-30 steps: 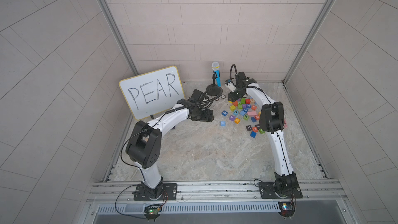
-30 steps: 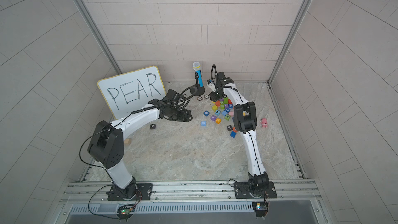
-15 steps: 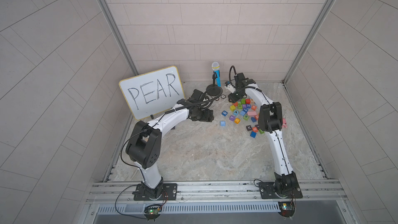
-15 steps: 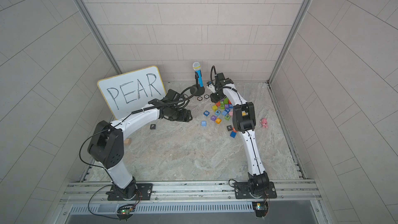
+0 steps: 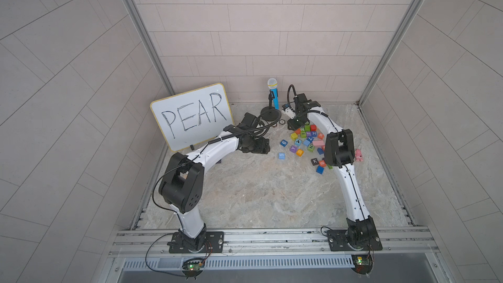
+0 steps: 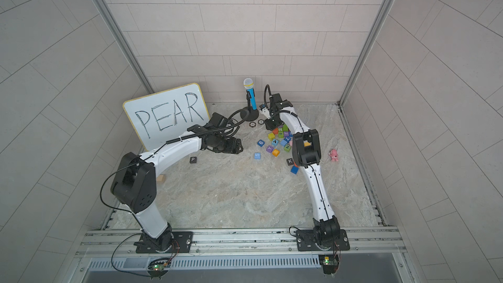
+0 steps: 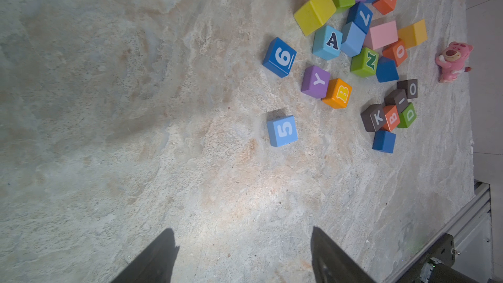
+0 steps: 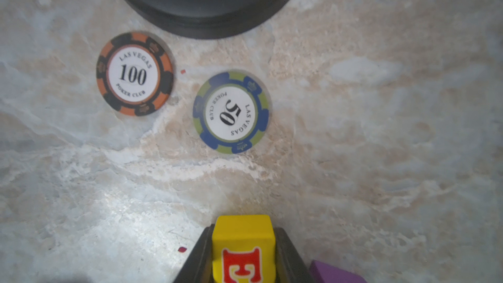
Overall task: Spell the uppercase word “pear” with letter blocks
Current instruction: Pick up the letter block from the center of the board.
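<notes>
Yellow E block (image 8: 242, 243) clamped in right jaws, visible only in right wrist view; left jaws wide.

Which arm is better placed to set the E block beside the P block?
Right: its jaws are shut on the yellow E block. The left jaws are open and empty, though nearer the P block.

Yellow E block (image 8: 242, 236) — lower half off-frame
</notes>
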Action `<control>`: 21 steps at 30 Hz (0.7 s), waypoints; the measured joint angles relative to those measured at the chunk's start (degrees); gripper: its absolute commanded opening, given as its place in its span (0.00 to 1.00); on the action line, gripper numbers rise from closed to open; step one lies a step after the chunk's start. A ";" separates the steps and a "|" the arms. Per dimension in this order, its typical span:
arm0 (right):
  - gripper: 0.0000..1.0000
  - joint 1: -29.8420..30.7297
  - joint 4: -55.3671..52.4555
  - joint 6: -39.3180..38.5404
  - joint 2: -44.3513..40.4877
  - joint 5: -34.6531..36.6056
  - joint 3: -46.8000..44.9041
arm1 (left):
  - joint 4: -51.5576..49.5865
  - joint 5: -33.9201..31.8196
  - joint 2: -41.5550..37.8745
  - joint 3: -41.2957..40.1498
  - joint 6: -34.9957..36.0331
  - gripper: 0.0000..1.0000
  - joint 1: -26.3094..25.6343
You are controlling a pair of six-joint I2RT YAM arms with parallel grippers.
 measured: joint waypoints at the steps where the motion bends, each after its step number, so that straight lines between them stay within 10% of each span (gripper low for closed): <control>1: 0.28 0.07 0.00 0.00 0.00 0.00 0.00 | -0.04 -0.22 0.00 0.00 0.00 0.82 0.04; 21: 0.20 1.73 0.09 1.38 -8.07 0.28 -5.40 | -5.18 2.58 -14.36 -12.59 -2.21 0.81 15.26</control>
